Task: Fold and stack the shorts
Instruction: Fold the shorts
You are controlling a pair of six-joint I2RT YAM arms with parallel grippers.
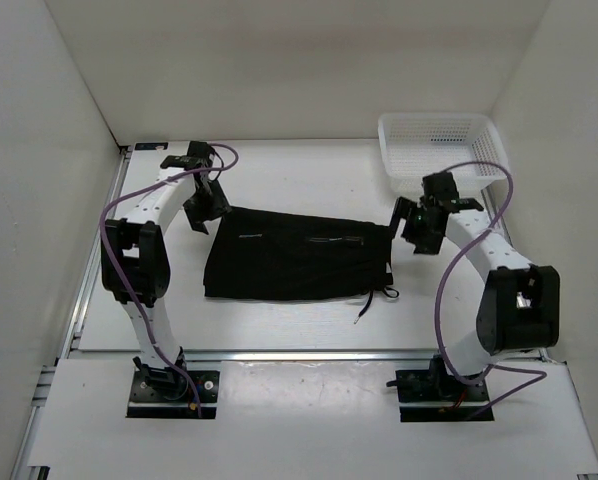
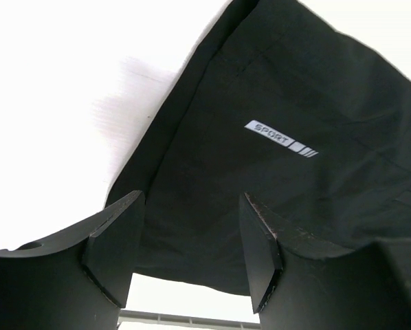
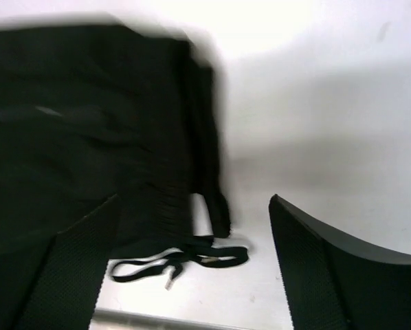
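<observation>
The black shorts (image 1: 297,254) lie folded flat in the middle of the table, with the drawstring (image 1: 371,303) trailing off the right front corner. My left gripper (image 1: 201,213) hovers open and empty just over the shorts' far left corner; its wrist view shows the fabric with a white "SPORT" label (image 2: 281,139) between the open fingers (image 2: 118,240). My right gripper (image 1: 407,228) hovers open and empty just off the shorts' far right corner; its wrist view shows the waistband edge (image 3: 171,185) and the drawstring (image 3: 185,260) below it.
A white mesh basket (image 1: 441,150) stands at the back right, behind the right arm. White walls close in the table on the left, back and right. A metal rail runs along the table's front edge (image 1: 309,352).
</observation>
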